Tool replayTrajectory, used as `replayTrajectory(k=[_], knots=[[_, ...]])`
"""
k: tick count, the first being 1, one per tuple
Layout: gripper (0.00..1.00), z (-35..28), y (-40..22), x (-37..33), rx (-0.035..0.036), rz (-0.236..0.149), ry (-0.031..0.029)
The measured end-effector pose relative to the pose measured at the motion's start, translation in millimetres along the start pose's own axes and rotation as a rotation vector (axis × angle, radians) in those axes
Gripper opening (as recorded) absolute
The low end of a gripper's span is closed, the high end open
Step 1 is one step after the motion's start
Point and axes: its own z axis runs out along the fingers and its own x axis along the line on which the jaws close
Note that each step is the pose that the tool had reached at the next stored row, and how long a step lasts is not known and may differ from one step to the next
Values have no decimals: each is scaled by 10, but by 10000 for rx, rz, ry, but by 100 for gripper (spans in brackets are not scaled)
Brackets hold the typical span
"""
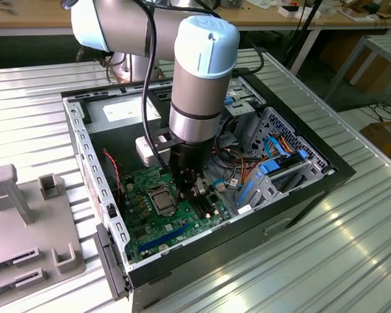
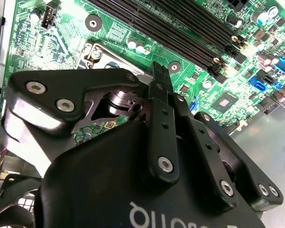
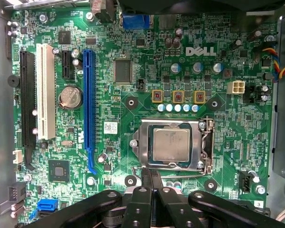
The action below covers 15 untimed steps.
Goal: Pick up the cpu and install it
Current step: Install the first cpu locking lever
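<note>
You have one cpu (image 3: 170, 144) in the first wrist view, a dull silvery-grey square seated in the socket frame (image 3: 206, 145) right of centre on the green motherboard (image 3: 133, 71). The gripper (image 3: 151, 175) hangs just below it at the bottom of the frame, its fingers (image 3: 146, 176) pressed together on nothing. In the exterior view, one arm (image 1: 199, 85) reaches down into the open computer case (image 1: 300, 189) on the ribbed surface (image 1: 352, 261).

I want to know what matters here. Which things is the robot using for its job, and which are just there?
For the job:
the cpu, in its socket
the gripper, beside the socket

Just there:
coin battery
blue slot
white slot
grey holders outside the case
</note>
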Motion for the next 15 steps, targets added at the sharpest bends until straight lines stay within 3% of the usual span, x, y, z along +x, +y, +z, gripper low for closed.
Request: replayTrajectory(k=[15], knots=[[11, 45, -18, 20, 0, 2, 0]])
